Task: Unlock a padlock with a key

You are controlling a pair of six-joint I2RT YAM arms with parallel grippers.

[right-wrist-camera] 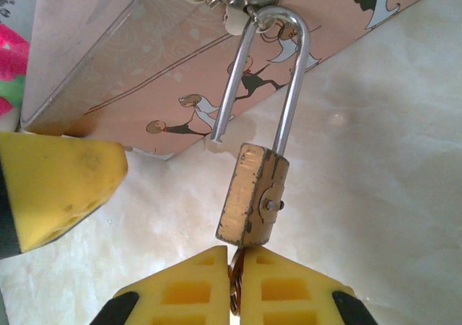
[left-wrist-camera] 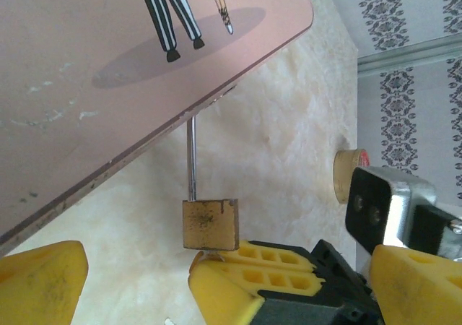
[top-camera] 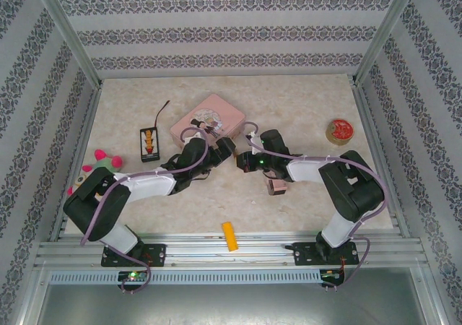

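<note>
The small brass padlock [right-wrist-camera: 253, 195] hangs by its silvery shackle [right-wrist-camera: 289, 72] from the hasp of the pink tin [top-camera: 209, 117]. One shackle leg stands free of the body, beside it. My right gripper [right-wrist-camera: 242, 256] sits directly under the padlock body, shut on the key [right-wrist-camera: 234, 285], whose ring shows between the yellow fingers. The key's blade is hidden under the body. In the left wrist view the padlock [left-wrist-camera: 209, 224] hangs below the tin's edge. My left gripper [left-wrist-camera: 231, 267] is open wide, its fingers [left-wrist-camera: 40, 282] on either side of the padlock and touching nothing.
Both grippers meet in front of the tin [left-wrist-camera: 108, 65] at mid-table. A small pink block [top-camera: 276, 186] lies beside the right arm. A black case holding orange pieces and a plush toy [top-camera: 97, 165] are at left, a tape roll [top-camera: 339, 130] at right, a yellow piece [top-camera: 229, 236] near the front edge.
</note>
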